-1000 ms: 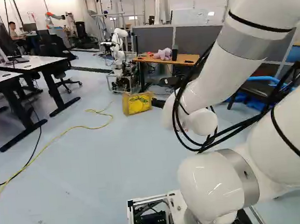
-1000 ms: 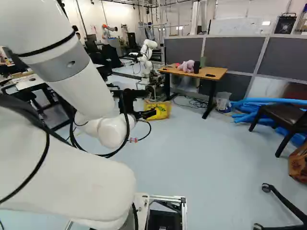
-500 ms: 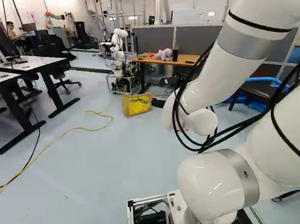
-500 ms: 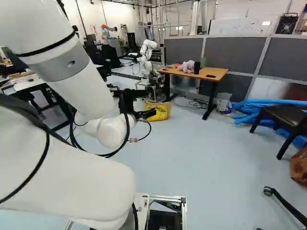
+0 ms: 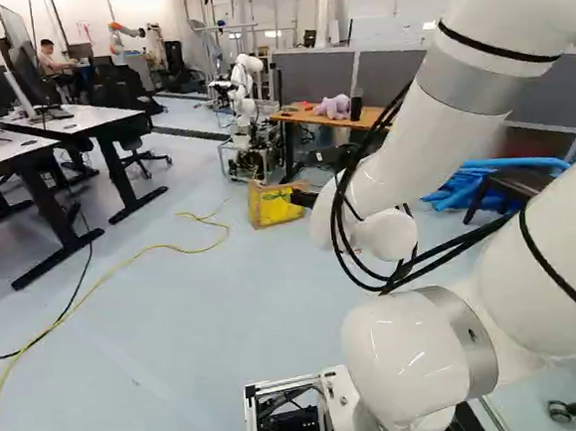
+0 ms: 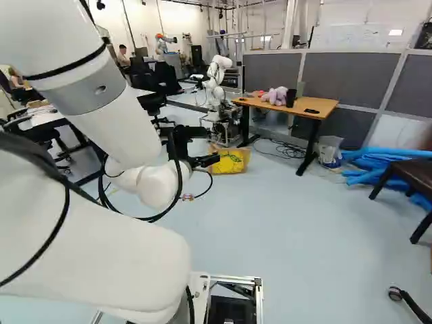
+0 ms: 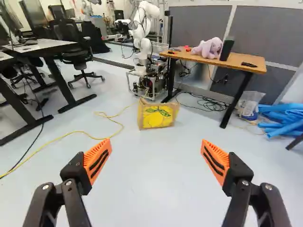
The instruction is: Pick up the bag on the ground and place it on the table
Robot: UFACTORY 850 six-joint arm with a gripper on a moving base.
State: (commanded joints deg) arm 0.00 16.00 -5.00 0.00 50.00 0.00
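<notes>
My gripper [image 6: 210, 146] reaches forward at mid-height in the right base view, partly in front of the bag [image 6: 235, 162]. In the wrist view the gripper [image 7: 156, 153] stands open, its orange-padded fingers wide apart with nothing between them. The yellow bag [image 7: 157, 118] with a lemon print and tan edges stands upright on the floor, some distance ahead of the fingers and roughly centred between them. Behind it and to its right is the wooden table [image 7: 260, 65], bearing a purple plush toy [image 7: 208, 48], a black cup [image 7: 227, 49] and a dark flat object.
Another robot [image 7: 143, 33] stands on a wheeled frame behind the bag. A yellow cable [image 5: 151, 248] crosses the floor to the bag's left. White desks [image 5: 71, 121] stand farther left. Black cables, a plastic bag [image 6: 330, 150], blue tubes [image 6: 371, 162] and a chair [image 6: 408, 172] are to the right.
The base has turned left, so the whole scene shifts rightward in both base views. The arm keeps its pose against its lowest joint. The bag has not moved on the floor.
</notes>
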